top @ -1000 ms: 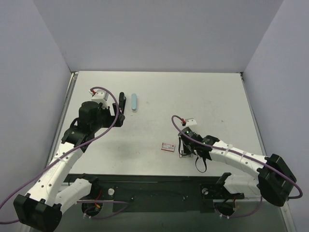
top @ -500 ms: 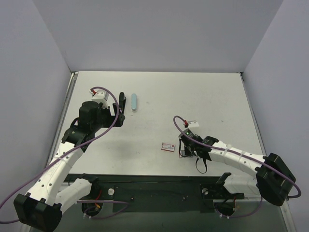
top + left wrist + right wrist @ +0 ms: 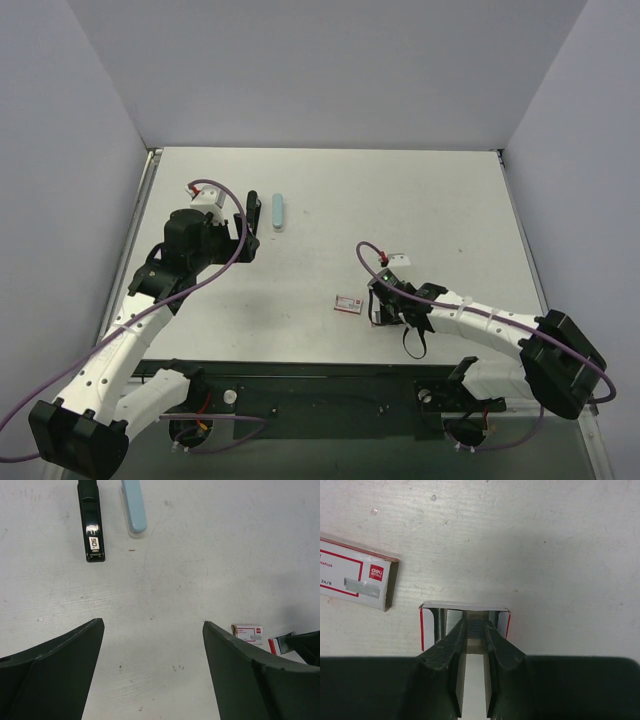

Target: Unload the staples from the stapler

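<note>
The black stapler (image 3: 92,522) lies closed at the back left of the table, also seen from above (image 3: 252,208). My left gripper (image 3: 153,624) hangs open and empty above bare table, short of the stapler. My right gripper (image 3: 476,625) is down inside a small open white tray with red sides (image 3: 426,625). Its fingers are nearly together on a ribbed silver-grey strip of staples (image 3: 478,631). From above, the right gripper (image 3: 378,314) sits just right of the red-and-white staple box (image 3: 348,303).
A light blue oblong object (image 3: 134,507) lies right of the stapler, also in the top view (image 3: 277,212). The red-and-white staple box (image 3: 357,580) lies left of the tray. More staples (image 3: 448,622) stand in the tray. Grey walls surround the table.
The right wrist has shifted slightly down and toward the tray. The left arm, stapler and boxes have not moved.
</note>
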Motion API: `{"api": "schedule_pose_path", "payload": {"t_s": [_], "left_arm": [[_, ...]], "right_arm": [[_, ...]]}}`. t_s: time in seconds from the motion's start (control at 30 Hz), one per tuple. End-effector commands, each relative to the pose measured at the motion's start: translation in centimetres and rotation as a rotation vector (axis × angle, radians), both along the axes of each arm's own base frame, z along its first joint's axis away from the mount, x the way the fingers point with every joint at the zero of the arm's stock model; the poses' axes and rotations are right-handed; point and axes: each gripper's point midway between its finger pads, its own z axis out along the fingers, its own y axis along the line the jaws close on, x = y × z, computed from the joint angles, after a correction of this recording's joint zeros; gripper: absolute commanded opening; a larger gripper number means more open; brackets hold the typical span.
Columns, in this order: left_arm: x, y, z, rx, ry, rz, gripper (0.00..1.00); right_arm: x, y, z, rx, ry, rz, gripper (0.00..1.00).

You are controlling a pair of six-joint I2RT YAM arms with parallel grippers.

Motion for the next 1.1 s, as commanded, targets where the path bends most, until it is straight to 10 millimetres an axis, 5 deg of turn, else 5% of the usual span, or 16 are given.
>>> {"api": "schedule_pose_path", "payload": {"t_s": [0.0, 0.67, 0.87, 1.07], "left_arm": [[0.9, -0.3, 1.7, -0.03, -0.057, 0.001, 0.91], [0.8, -0.7, 1.6, -0.042, -0.053, -0.022, 0.91], [0.6, -2.1, 1.1, -0.071, -0.026, -0.096, 0.91], [0.1, -4.6, -1.4, -0.051, 0.091, -0.187, 0.86]], "right_arm": [[-0.2, -0.2, -0.6, -0.001, 0.017, -0.021, 0.09], [0.3, -0.2, 0.8, 0.026, -0.031, -0.032, 0.27], [0.6, -0.7, 2.5, 0.04, -0.089, -0.046, 0.31], [0.5, -2.0, 3.1, 0.021, -0.116, -0.081, 0.35]]}}
